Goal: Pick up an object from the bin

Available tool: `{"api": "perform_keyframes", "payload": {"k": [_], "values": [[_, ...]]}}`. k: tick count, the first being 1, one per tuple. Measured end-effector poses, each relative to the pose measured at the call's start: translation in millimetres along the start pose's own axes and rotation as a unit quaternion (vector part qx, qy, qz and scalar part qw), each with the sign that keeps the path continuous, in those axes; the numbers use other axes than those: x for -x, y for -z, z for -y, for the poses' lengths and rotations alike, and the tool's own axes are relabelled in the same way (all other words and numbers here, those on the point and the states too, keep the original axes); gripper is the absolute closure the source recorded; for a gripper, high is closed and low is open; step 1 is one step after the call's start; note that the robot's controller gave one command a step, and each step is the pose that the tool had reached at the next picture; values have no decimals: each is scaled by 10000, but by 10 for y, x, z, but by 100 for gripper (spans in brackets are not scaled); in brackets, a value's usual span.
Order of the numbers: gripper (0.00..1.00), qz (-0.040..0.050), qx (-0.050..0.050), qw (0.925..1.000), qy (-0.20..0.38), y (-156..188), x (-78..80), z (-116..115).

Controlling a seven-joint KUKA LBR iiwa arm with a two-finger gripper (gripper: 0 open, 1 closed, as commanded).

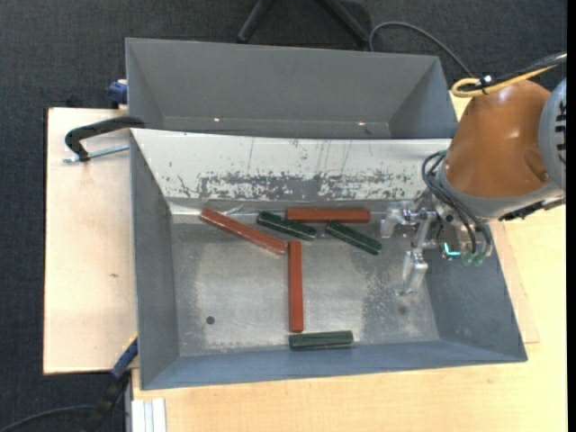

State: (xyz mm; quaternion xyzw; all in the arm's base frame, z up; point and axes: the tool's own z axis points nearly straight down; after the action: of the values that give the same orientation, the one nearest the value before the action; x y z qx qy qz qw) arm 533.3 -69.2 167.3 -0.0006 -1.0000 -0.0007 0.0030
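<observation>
**Six bars in the bin, tool at the right**

Camera view: the grey bin (216,286) holds three red-brown bars and three dark green ones. By the back wall lie the slanted red bar (241,230), the level red bar (328,214), the left green bar (288,226) and the right green bar (353,238). The middle red bar (295,286) runs toward the front green bar (321,339). The tool (411,277) hangs over bare floor, just right of the right green bar and apart from it. I cannot tell how wide it stands.

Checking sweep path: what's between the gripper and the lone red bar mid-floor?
The right green bar and bare bin floor between the gripper and that red bar, in the camera view.
</observation>
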Motion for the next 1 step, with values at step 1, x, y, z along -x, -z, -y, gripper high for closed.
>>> {"api": "perform_keyframes", "payload": {"k": [1], "values": [[0,66,0,9993,359,-991,673,-468]]}}
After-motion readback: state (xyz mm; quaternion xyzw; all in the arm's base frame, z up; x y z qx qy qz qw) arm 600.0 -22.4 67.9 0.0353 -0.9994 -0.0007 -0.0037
